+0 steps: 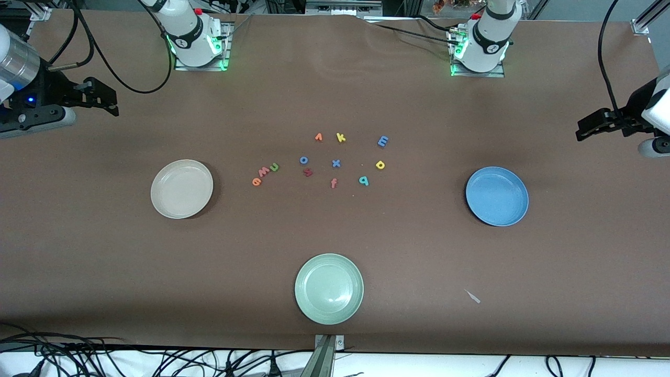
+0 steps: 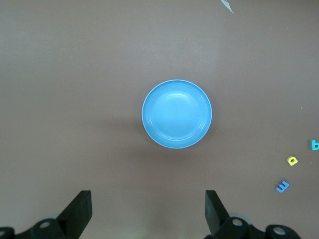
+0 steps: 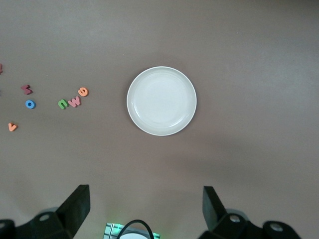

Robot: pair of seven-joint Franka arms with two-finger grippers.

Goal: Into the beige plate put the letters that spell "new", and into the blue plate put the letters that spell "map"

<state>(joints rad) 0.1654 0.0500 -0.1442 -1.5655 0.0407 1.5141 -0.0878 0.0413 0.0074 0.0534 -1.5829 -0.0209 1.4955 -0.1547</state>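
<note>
The green n, salmon w and orange e lie in a row on the table, toward the beige plate. The blue m, yellow a and teal p lie toward the blue plate. Both plates hold nothing. My right gripper hangs open and empty, high over the right arm's end of the table; its wrist view shows the beige plate below. My left gripper hangs open and empty over the left arm's end, looking down on the blue plate.
A pale green plate sits near the front camera. Other letters lie among the task's own: orange v, yellow k, blue o, blue x, a dark red letter, a salmon f. A small white scrap lies nearby.
</note>
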